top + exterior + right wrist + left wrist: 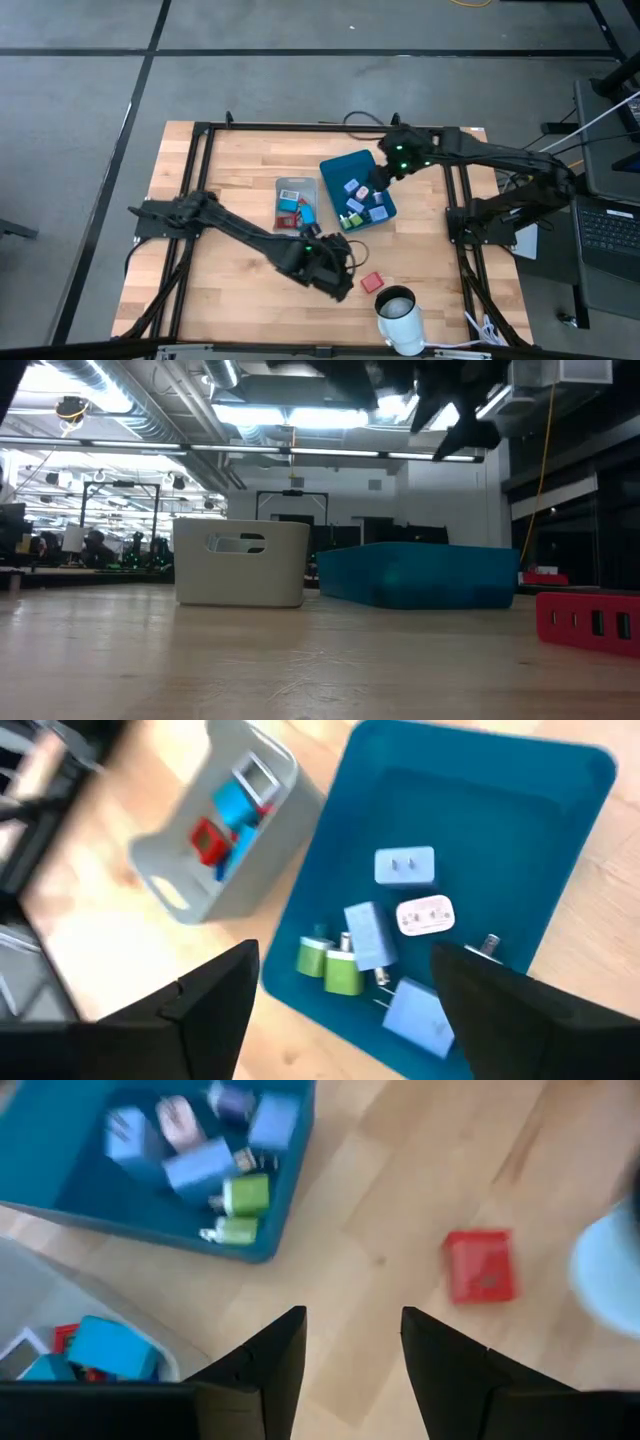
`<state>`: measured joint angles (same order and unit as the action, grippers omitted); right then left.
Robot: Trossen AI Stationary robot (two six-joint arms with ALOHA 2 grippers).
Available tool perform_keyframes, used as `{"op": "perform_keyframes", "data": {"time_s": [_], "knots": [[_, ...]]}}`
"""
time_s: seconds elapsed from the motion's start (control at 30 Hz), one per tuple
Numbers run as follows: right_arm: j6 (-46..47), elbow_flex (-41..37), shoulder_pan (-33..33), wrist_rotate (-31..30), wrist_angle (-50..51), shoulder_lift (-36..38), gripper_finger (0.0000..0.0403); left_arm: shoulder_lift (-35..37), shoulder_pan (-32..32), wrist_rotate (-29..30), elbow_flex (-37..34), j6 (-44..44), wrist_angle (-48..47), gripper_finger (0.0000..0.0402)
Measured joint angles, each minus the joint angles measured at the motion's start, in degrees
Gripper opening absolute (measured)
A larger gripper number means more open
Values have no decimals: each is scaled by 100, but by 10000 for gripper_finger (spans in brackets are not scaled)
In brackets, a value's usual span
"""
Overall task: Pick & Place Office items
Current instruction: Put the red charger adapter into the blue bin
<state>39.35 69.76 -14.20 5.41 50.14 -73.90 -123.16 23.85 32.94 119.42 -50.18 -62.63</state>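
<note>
While both arms are hanging above the wooden table (240, 170), the scene is reading as follows.

Right gripper: the right gripper (345, 995) is hovering over the teal tray (340, 170) near its far right corner, its two dark fingers (210, 995) standing wide apart and carrying nothing between them.

Left gripper: the left gripper (352, 1350) is hanging above bare wood in front of the two containers, its fingers (270, 1360) standing partly apart with only tabletop showing in the gap; nothing is being pinched.

Items in the teal tray: several small pieces are lying loose on the tray floor, among them two green ones (333, 965) side by side, light blue blocks (365, 935) just beside them, a pale blue flat piece (405, 866) and a white-pink one (425, 915).

Items in the grey bin: the grey bin (283, 186) is sitting just left of the tray, holding a red piece (208, 840) and blue pieces (238, 805).

Loose item: one red block (372, 282) is lying on the table on its own, in front of the tray and to the right of the left gripper.

Other: a white cylindrical container (401, 317) is standing at the table's front edge, near the red block.
</note>
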Motion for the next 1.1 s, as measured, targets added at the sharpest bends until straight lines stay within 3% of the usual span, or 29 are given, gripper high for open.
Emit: {"op": "perform_keyframes", "data": {"time_s": [0.43, 0.6, 0.8, 1.1], "knots": [[389, 0, 2, -46, 180, 1069, 295, -1123, -587, -1728, 7, 102, 2118, 230], [324, 0, 2, -46, 375, 1105, 295, -1469, -680, -2342, -6, 122, 2037, 221], [199, 0, 4, -14, 436, 1103, 295, -1593, -681, -2619, -4, 114, 2409, 191], [180, 0, 2, 20, 449, 1103, 295, -1621, -676, -2962, 0, -2, 2798, 210]]}}
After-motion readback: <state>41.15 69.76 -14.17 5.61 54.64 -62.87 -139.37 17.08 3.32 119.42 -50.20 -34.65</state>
